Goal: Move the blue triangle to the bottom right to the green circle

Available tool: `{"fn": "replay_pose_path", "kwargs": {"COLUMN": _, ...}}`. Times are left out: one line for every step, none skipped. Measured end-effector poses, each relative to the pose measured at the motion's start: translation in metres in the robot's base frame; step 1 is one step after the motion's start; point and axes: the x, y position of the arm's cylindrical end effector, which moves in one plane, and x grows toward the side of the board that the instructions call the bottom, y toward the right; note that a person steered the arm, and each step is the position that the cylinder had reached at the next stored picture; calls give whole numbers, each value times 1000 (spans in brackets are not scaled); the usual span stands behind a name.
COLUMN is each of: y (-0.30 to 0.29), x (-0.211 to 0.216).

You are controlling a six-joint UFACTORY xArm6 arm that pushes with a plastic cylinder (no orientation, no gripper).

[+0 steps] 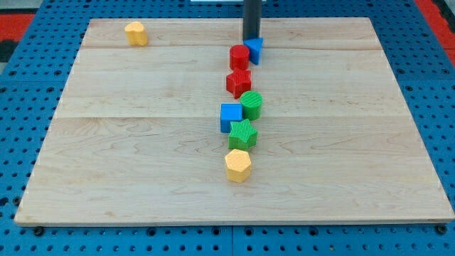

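Observation:
The blue triangle [255, 48] lies near the view's top centre, touching a red cylinder [239, 57] on its left. My tip [252, 38] stands right behind the blue triangle, at its upper edge. The green circle [252, 104] sits lower, near the board's middle, well below the blue triangle.
A red star [239, 82] lies just above-left of the green circle. A blue cube [231, 116] touches the circle's lower left, a green star [243, 134] lies below it, then a yellow hexagon [238, 165]. A yellow block [136, 33] sits at the top left. The wooden board [106, 156] ends on blue pegboard.

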Motion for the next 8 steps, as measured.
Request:
{"fn": "replay_pose_path", "kwargs": {"y": 25, "x": 25}}
{"fn": "replay_pose_path", "kwargs": {"y": -8, "x": 60}}
{"fn": "replay_pose_path", "kwargs": {"y": -29, "x": 38}}
{"fn": "replay_pose_path", "kwargs": {"y": -25, "x": 78}}
{"fn": "replay_pose_path", "kwargs": {"y": 15, "x": 79}}
{"fn": "replay_pose_path", "kwargs": {"y": 22, "x": 92}}
{"fn": "replay_pose_path", "kwargs": {"y": 24, "x": 122}}
{"fn": "replay_pose_path", "kwargs": {"y": 26, "x": 143}}
